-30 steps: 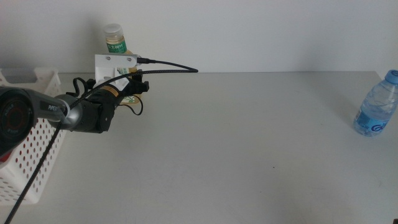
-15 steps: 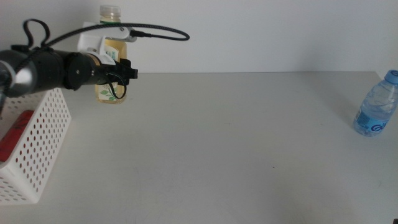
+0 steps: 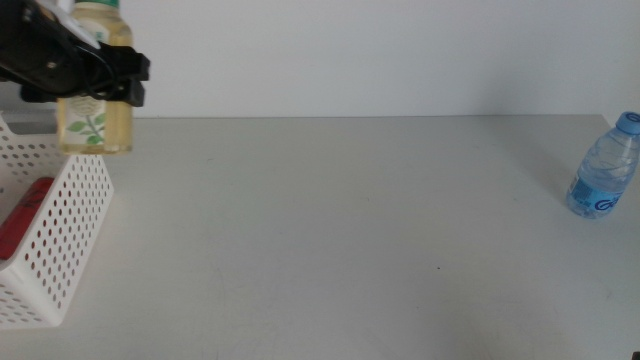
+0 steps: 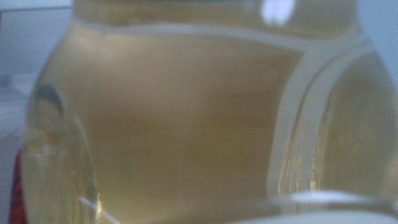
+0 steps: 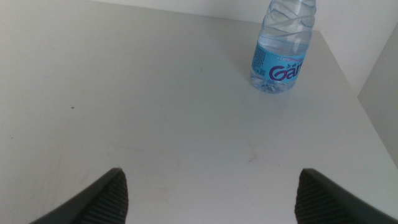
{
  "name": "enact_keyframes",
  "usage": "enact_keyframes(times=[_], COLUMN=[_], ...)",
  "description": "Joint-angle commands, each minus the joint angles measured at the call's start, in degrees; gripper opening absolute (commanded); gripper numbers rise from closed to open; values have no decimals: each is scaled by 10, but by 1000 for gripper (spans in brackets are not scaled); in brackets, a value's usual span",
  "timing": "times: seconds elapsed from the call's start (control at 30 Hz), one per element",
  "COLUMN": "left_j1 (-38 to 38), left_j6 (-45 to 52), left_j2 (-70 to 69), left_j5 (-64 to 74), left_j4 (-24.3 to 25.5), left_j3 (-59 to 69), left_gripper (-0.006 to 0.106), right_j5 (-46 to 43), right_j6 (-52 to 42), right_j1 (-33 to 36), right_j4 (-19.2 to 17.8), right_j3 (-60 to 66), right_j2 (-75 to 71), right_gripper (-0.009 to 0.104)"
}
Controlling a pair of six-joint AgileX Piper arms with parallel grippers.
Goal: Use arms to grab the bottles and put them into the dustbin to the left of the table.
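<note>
My left gripper point(image 3: 118, 78) is shut on the pale-yellow bottle point(image 3: 95, 125), which has a green leaf label. It holds the bottle upright in the air over the far end of the white perforated dustbin point(image 3: 70, 225) at the table's left. The bottle fills the left wrist view point(image 4: 186, 124). The slim red can point(image 3: 24, 215) lies inside the dustbin. The clear blue-capped water bottle point(image 3: 603, 167) stands at the table's far right, also in the right wrist view point(image 5: 283, 46). My right gripper point(image 5: 214, 199) is open and empty, well short of the water bottle and out of the middle view.
The light-grey table point(image 3: 340, 230) stretches between the dustbin and the water bottle. A white wall runs behind the table. The table's right edge point(image 5: 357, 93) lies just beyond the water bottle.
My left gripper has lifted the pale-yellow bottle and carried it left, from the table's back to over the dustbin. The water bottle has not moved.
</note>
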Motion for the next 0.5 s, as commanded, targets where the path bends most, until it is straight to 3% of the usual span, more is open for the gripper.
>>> enact_keyframes(times=[0.0,0.27,0.47], left_j1=[30,169,254], left_j6=[12,120,166], left_j2=[-35,-41,-39], left_j5=[53,211,216], left_j4=[1,-19,-21], left_j3=[-60,-82,-65], left_gripper=[-2,-2,-2], right_j5=[-36,-36,-36], right_j6=[-5,-5,-5], right_j1=[-3,-3,-3], right_j4=[-5,-5,-5], right_j3=[-4,-4,-4], right_j2=[-12,-12,-12], right_gripper=[94,94,94])
